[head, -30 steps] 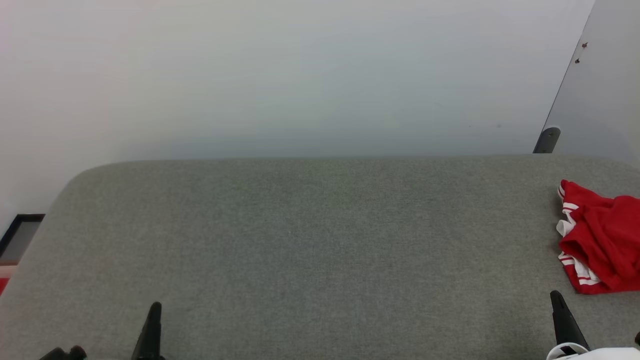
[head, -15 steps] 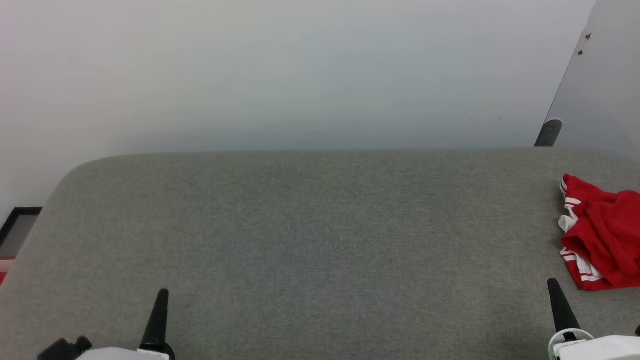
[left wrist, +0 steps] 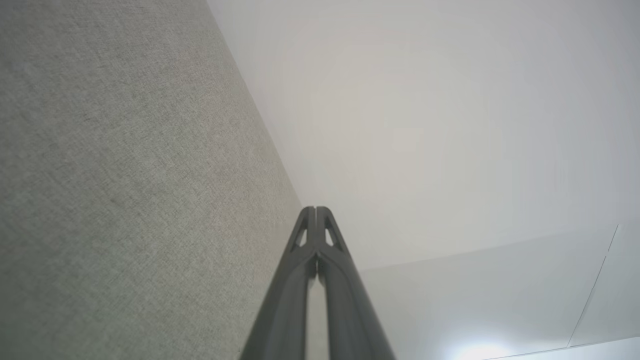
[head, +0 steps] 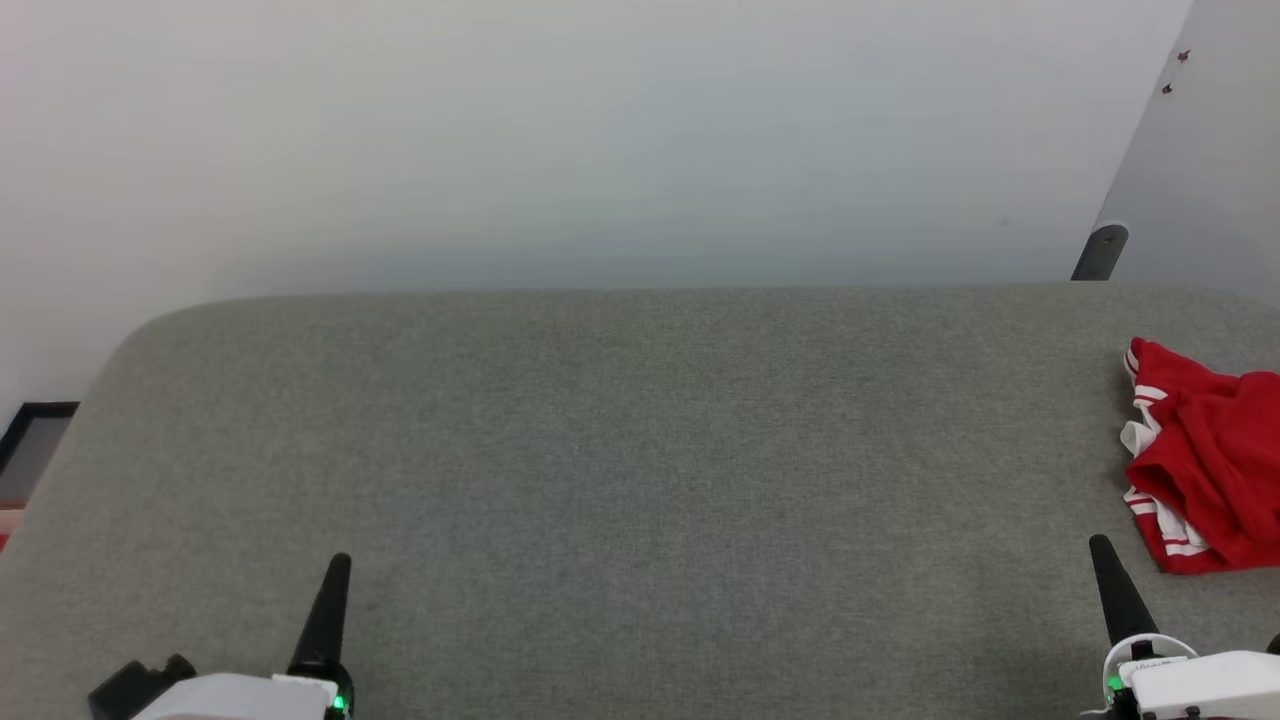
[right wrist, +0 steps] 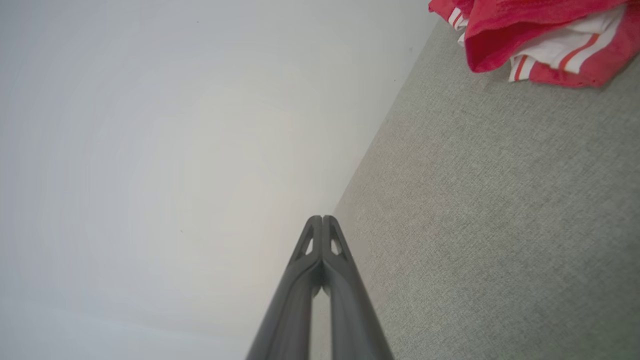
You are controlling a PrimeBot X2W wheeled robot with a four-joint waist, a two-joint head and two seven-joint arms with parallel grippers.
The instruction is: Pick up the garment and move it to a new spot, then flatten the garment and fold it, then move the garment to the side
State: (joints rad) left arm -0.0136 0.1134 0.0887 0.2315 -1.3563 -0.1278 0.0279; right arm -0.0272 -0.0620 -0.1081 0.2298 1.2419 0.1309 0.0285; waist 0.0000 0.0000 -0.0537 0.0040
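Head view shows the garment (head: 1205,460) bunched near, not touching, the closed right gripper (head: 1103,555).

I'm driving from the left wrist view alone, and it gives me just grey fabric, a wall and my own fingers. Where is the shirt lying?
Observer: The garment lies crumpled at the far right of the grey padded surface, partly cut off by the head view's right edge.
Operator: Which arm is closer to it?
Observer: The right gripper. Its tip sits just to the left of the garment's near corner and is not touching it.
Operator: Is that one open and ready to grab?
Observer: No. The right wrist view shows its jaws pressed together with nothing between them.
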